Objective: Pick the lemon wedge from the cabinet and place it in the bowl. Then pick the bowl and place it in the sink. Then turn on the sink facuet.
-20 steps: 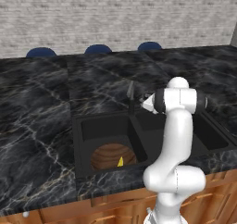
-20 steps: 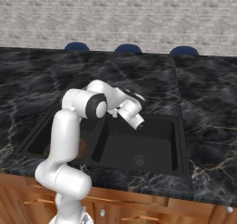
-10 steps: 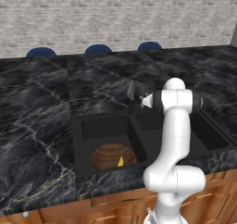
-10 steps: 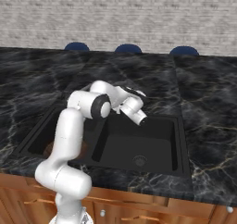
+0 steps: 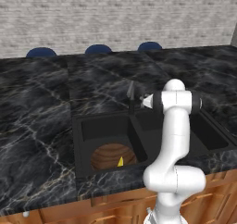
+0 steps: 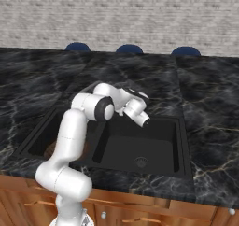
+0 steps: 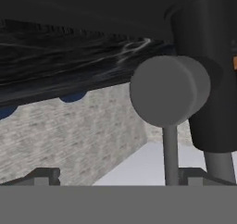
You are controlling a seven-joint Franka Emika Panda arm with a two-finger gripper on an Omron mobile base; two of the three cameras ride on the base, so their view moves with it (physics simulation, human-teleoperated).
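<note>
The dark wooden bowl [image 5: 111,154] sits in the left basin of the black sink [image 5: 85,126], and the yellow lemon wedge [image 5: 120,161] lies inside it. My gripper [image 5: 139,100] hovers over the divider between the basins, right beside the slim dark sink facuet [image 5: 131,95]. It is open with nothing between its fingers. In the hand view the gripper [image 7: 121,177] faces the faucet's round grey lever knob [image 7: 169,91] and its dark body [image 7: 213,70] at close range. From the right, the gripper [image 6: 144,121] hangs over the sink [image 6: 179,145]. The cabinet is in view.
Dark marbled counter [image 5: 37,107] surrounds the sink. The right basin has a drain [image 6: 140,162] in its floor. Three blue stool tops [image 5: 98,48] line the far edge below a grey brick wall. Wooden drawer fronts [image 6: 140,215] run under the counter.
The hand has crept a little closer to the faucet. The jaws have stayed open, and the bowl and lemon wedge have not moved.
</note>
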